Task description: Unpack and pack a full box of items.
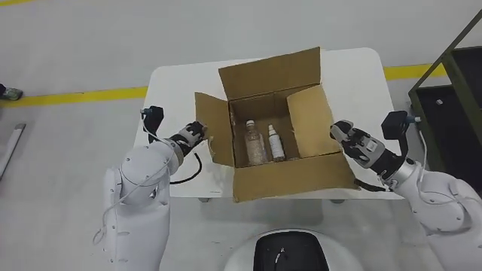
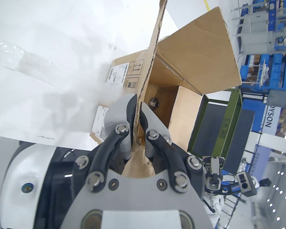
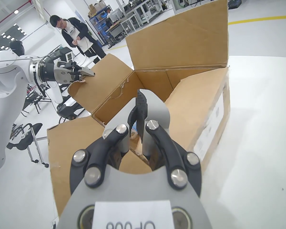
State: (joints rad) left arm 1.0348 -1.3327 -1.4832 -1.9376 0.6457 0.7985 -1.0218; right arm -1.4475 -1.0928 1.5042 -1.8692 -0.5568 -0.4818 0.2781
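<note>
Brown corrugated cardboard box (image 1: 294,179) sits open on white table (image 1: 177,83), clear plastic bottle and white spray bottle standing inside. Left gripper (image 2: 138,107) pinches left flap (image 1: 213,124); right gripper (image 3: 139,103) has fingers together beside right flap (image 1: 309,120). Flaps look light, bendy, tear-prone: hold near crease.

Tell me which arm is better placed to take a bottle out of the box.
Probably right: the right gripper holds nothing beside the open box, while the left gripper is shut on a side flap.
</note>
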